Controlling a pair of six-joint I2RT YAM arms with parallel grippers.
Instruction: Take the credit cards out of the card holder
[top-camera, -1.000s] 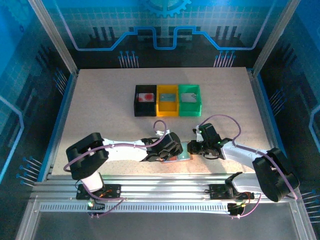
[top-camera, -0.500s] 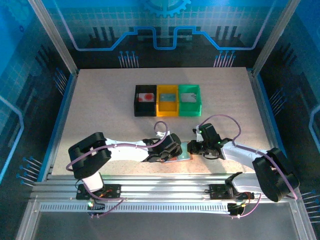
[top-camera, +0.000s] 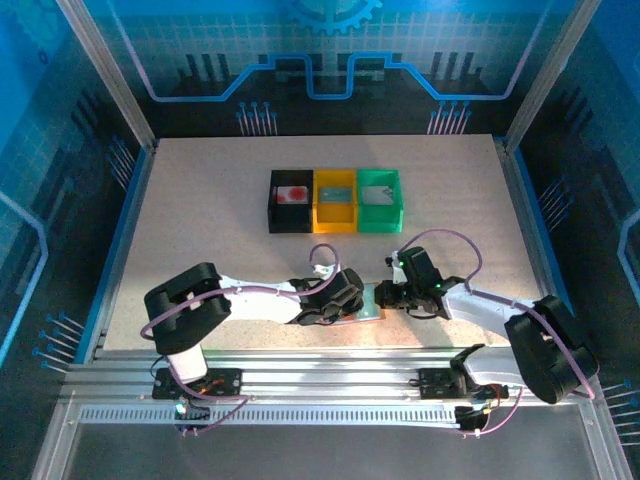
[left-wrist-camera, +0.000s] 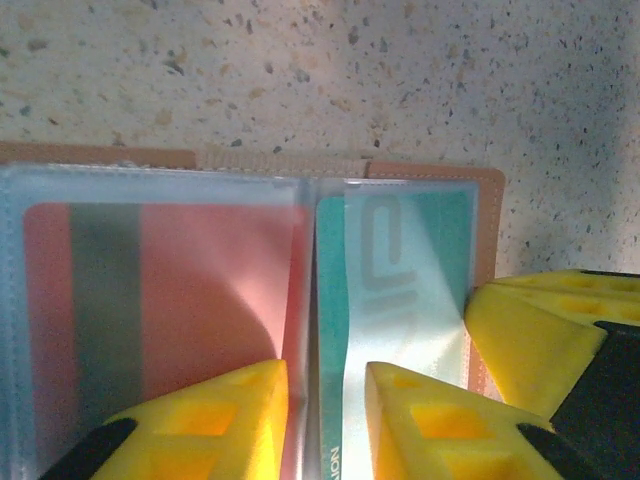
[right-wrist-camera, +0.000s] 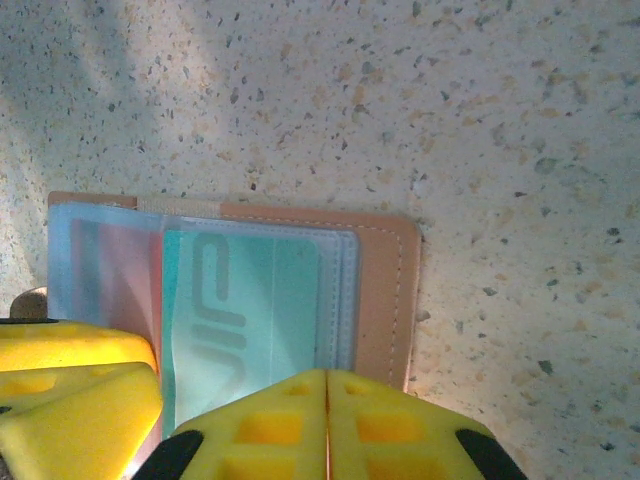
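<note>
The card holder (top-camera: 366, 307) lies open on the table near the front edge, its salmon rim (left-wrist-camera: 487, 230) showing around clear sleeves. A red card (left-wrist-camera: 180, 290) sits in the left sleeve and a teal-green card (left-wrist-camera: 410, 260) in the right one. My left gripper (left-wrist-camera: 322, 375) rests on the sleeves, its jaws a narrow gap apart astride the teal card's left edge. My right gripper (right-wrist-camera: 327, 378) is shut, with its tips over the holder's right edge beside the teal card (right-wrist-camera: 260, 300). Its yellow fingers (left-wrist-camera: 540, 340) sit at the holder's right side.
Three square bins stand in a row at mid-table: black (top-camera: 272, 200), yellow (top-camera: 335, 222) and green (top-camera: 379, 222), each with a card-like item inside. Bare speckled tabletop (top-camera: 200, 220) lies between them and the arms. A metal rail (top-camera: 320, 365) runs along the front.
My left gripper's jaws have narrowed over the card holder, and the left arm's elbow has shifted slightly right. The right arm and the holder have not moved.
</note>
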